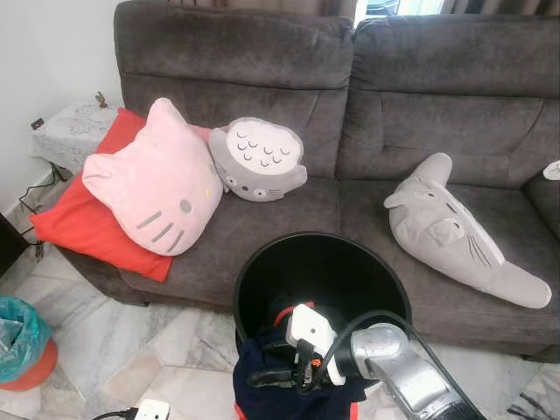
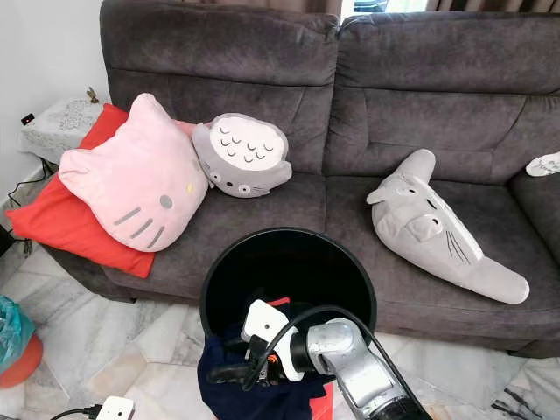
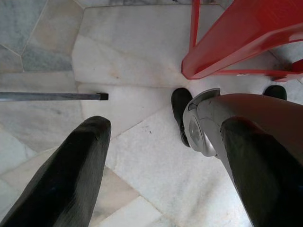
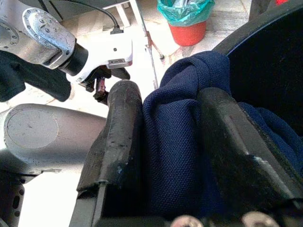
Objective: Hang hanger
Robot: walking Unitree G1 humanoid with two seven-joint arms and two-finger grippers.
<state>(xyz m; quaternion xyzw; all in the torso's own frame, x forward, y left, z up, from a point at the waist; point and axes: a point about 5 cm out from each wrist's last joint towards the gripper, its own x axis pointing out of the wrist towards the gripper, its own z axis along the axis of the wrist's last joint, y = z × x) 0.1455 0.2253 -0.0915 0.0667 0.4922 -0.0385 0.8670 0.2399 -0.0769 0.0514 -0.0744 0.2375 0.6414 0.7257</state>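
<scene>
A navy blue garment (image 1: 262,401) hangs over the near rim of a round black basket (image 1: 262,262) on the floor in front of the sofa. My right gripper (image 1: 269,378) is at that rim and is shut on a fold of the navy garment (image 4: 182,94), which is pinched between both black fingers (image 4: 118,137). In the left wrist view my left gripper (image 3: 165,132) hangs open over the marble floor with nothing between its fingers.
A dark grey sofa (image 1: 394,105) holds a pink cat cushion (image 1: 153,184), a red cushion (image 1: 79,219) and two grey plush toys (image 1: 258,159). A small red bin with a teal liner (image 1: 22,346) and the white camera housing of my left gripper are at the left. Red plastic furniture (image 3: 236,42) stands near my left arm.
</scene>
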